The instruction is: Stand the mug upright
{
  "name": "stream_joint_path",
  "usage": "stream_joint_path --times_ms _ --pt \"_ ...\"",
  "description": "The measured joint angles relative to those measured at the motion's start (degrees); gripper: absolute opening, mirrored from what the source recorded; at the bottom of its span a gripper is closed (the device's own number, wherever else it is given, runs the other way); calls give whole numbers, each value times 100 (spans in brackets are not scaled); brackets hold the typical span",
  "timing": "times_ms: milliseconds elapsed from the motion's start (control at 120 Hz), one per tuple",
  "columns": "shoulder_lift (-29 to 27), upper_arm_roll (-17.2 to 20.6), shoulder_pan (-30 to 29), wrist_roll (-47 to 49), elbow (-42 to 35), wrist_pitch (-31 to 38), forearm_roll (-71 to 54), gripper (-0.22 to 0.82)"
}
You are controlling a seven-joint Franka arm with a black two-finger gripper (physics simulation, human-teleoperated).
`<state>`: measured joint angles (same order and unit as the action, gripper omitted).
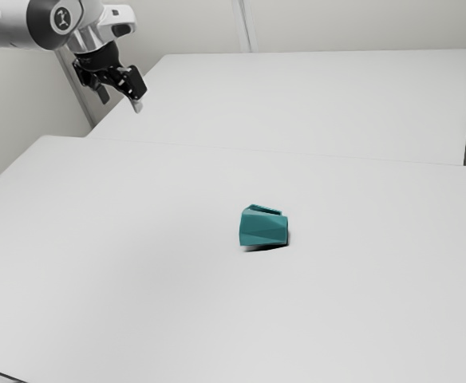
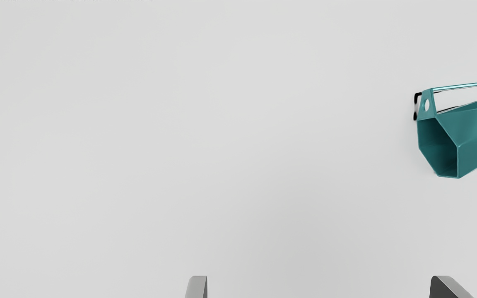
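A teal faceted mug point(image 1: 263, 229) lies on its side near the middle of the white table in the exterior view. My gripper point(image 1: 120, 104) hangs high at the exterior view's upper left, well apart from the mug. In the wrist view the mug point(image 2: 476, 132) shows its dark open mouth and its long handle, with its far end cut off by the picture's edge. Two widely parted fingertips of the gripper point(image 2: 319, 285) stand open with nothing between them.
The white table point(image 1: 137, 303) carries the mug, and behind it stands a second white surface point(image 1: 313, 104). Pale walls point(image 1: 361, 24) rise at the back, with a thin vertical strip on them.
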<state>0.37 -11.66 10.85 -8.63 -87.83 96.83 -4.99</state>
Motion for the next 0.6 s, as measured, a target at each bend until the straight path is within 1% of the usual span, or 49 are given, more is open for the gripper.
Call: stream_joint_path --times_ms 333,467,600 --pt "-23 -20 -45 -175 -102 139 -10 58" --pt "-192 -36 -32 -214 -601 399 7 58" --pt "-394 -59 -36 -245 -1250 815 44 58"
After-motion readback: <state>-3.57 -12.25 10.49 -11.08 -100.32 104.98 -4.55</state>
